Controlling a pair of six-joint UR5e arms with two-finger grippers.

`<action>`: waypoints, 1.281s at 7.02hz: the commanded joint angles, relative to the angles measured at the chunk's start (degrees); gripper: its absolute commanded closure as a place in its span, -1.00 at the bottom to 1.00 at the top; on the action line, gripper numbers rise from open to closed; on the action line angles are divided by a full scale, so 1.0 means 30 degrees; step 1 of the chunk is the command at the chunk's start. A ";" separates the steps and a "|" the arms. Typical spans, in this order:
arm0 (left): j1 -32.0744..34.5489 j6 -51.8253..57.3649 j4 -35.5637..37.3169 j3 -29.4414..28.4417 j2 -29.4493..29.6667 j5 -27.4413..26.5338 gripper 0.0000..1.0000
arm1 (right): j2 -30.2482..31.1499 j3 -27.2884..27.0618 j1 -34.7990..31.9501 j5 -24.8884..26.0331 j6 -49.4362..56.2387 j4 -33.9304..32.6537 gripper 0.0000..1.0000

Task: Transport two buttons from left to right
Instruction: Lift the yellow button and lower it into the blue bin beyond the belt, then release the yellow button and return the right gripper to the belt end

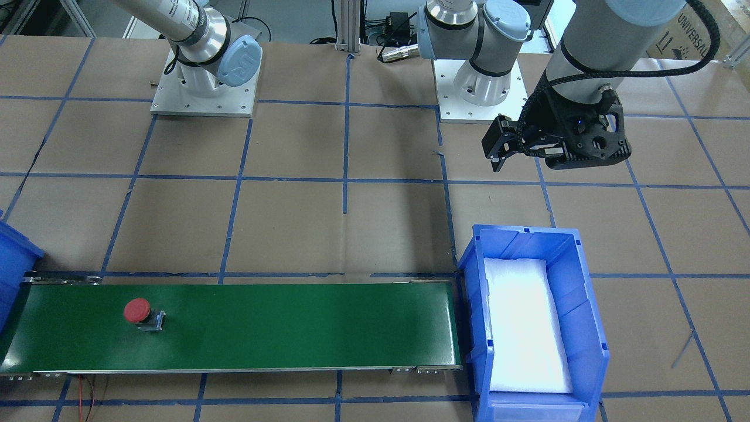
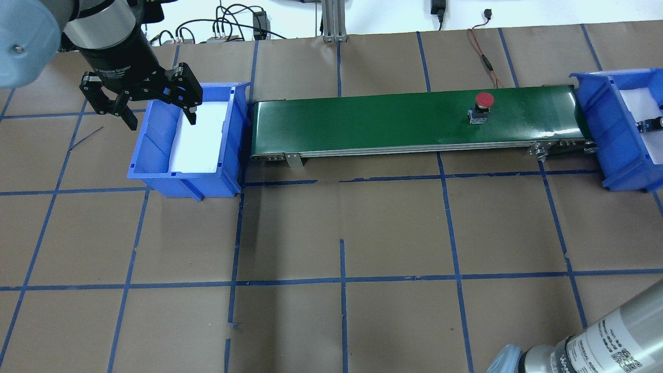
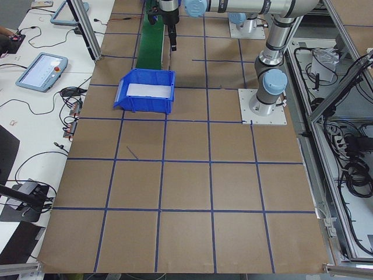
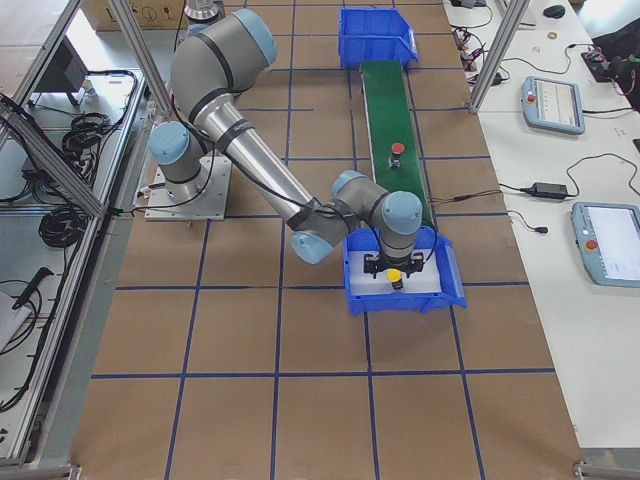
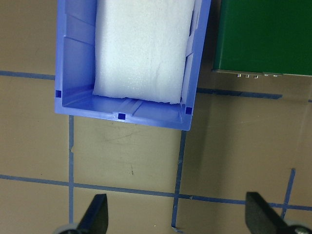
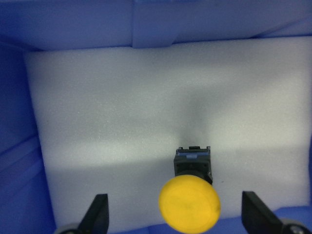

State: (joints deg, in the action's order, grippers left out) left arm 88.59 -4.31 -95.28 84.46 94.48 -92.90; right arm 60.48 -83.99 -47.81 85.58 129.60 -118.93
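Note:
The red button (image 1: 139, 312) stands on the green conveyor belt (image 1: 263, 325), towards its right-bin end; it also shows in the overhead view (image 2: 483, 105). The yellow button (image 6: 190, 203) lies on the white foam inside the right blue bin (image 4: 452, 290). My right gripper (image 6: 175, 217) hangs low in that bin, open, its fingers on either side of the yellow button and clear of it. My left gripper (image 2: 160, 120) is open and empty, above the near edge of the left blue bin (image 2: 155, 176), which holds only white foam (image 5: 141, 48).
The belt runs between the two bins. Brown paper with blue tape lines covers the table (image 2: 342, 233). The arm bases (image 1: 204, 88) stand on plates at the robot's side. Tablets and cables lie on side benches (image 4: 555, 105).

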 commanded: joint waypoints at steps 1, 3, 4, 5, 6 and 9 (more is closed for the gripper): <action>0.0000 0.0001 0.0002 0.0000 0.0001 0.0000 -1.00 | 0.2823 -0.0069 -0.1424 -0.0865 -0.0339 0.2400 -1.00; 0.0000 0.0001 0.0002 0.0000 0.0001 0.0000 -1.00 | 0.3219 -0.0475 -0.4059 -0.0840 -0.2117 0.2408 -1.00; 0.0029 -0.0028 0.0002 0.0000 0.0001 0.0029 -1.00 | 0.3219 -0.1582 -0.5261 -0.0782 -0.3780 0.2147 -1.00; 0.0029 -0.0028 0.0002 0.0000 0.0001 0.0000 -1.00 | 0.3016 -0.2550 -0.6114 -0.0724 -0.5711 0.1796 -1.00; 0.0029 -0.0028 0.0002 0.0000 0.0001 0.0029 -1.00 | 0.2694 -0.2821 -0.6674 -0.0781 -0.6282 0.0981 -1.00; 0.0029 -0.0028 0.0002 0.0000 0.0001 0.0029 -1.00 | 0.1373 -0.2735 -0.7995 -0.0694 -0.6287 0.0035 -1.00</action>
State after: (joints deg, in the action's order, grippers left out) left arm 88.68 -4.42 -95.27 84.46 94.49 -92.82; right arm 65.53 -92.14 -70.55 83.39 110.89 -118.32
